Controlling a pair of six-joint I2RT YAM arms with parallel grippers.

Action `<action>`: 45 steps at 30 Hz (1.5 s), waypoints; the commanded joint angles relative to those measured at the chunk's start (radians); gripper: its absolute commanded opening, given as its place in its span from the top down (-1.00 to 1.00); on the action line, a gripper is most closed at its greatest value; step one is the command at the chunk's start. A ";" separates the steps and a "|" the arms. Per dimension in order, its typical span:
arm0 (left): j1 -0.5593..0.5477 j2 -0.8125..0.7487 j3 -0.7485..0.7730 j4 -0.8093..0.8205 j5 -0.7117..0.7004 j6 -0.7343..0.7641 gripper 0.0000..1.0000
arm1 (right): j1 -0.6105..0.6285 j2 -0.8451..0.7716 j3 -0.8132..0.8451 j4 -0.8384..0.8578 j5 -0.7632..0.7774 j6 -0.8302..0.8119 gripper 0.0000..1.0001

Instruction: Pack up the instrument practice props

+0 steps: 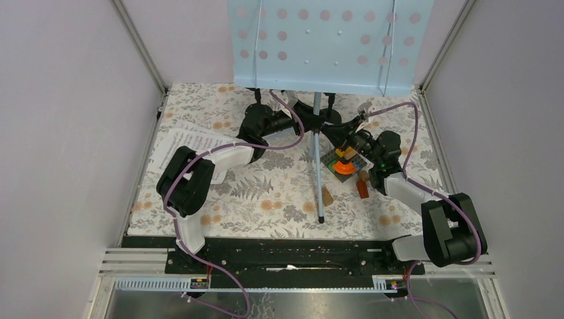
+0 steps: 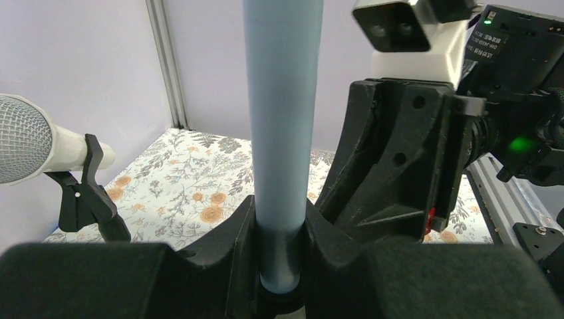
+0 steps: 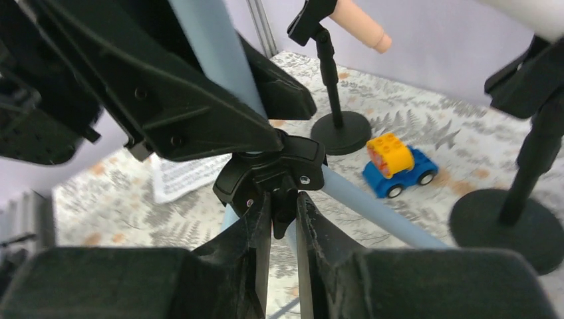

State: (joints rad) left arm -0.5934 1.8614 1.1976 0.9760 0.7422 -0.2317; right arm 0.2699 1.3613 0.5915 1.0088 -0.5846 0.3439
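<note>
The light-blue music rack stands at the back of the flowered table. My left gripper is shut on its light-blue pole. Just below, my right gripper is shut on a black tab of the tripod hub; one leg slants off to the right. A white microphone sits in a black clip holder. A pink microphone sits in a round-based holder. White sheet-music pages lie at the left.
A second black round base stands close on the right. A blue toy car with an orange block sits between the bases. Colourful blocks and brown wooden blocks lie beside a tripod leg. Walls close in on both sides.
</note>
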 commanded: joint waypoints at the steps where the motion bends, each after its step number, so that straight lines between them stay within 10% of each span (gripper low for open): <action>1: -0.025 -0.002 -0.025 -0.109 0.046 -0.021 1.00 | 0.082 0.013 0.006 -0.056 -0.236 -0.352 1.00; 13: -0.025 0.000 -0.018 -0.111 0.062 -0.024 1.00 | 0.189 -0.178 -0.004 -0.667 -0.238 -1.439 1.00; 26: -0.025 0.010 -0.016 -0.108 0.065 -0.033 1.00 | 0.482 -0.214 0.049 -0.895 0.552 -1.937 1.00; 31: -0.024 0.005 -0.019 -0.115 0.055 -0.025 1.00 | 0.484 -0.275 0.032 -0.724 0.572 -1.695 0.66; 36: -0.025 0.005 -0.019 -0.128 0.039 -0.020 1.00 | 0.484 -0.411 -0.041 -0.522 0.518 -1.391 -0.31; 45: -0.025 0.009 -0.014 -0.139 0.034 -0.016 1.00 | 0.482 -0.534 -0.415 0.144 0.956 -0.616 -0.56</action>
State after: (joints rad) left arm -0.6079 1.8523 1.1973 0.9585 0.7921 -0.2325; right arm 0.7464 0.8478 0.3111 0.7860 0.1184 -0.7017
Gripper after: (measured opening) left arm 0.282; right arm 0.756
